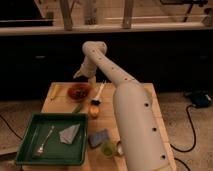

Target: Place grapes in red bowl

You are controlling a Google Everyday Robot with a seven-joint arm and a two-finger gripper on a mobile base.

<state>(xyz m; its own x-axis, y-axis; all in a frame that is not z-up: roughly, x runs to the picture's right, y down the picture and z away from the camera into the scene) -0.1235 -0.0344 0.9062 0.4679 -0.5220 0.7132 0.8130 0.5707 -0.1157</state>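
Note:
The red bowl sits at the back left of the wooden table. A dark clump that looks like the grapes lies inside it. My gripper hangs just above the bowl's far rim, at the end of the white arm that reaches in from the lower right. The arm hides much of the table's right side.
A large green tray at the front left holds a fork and a grey cloth. An elongated green item, an orange item and a white-handled brush lie beside the bowl. A grey sponge and a green cup sit near the front edge.

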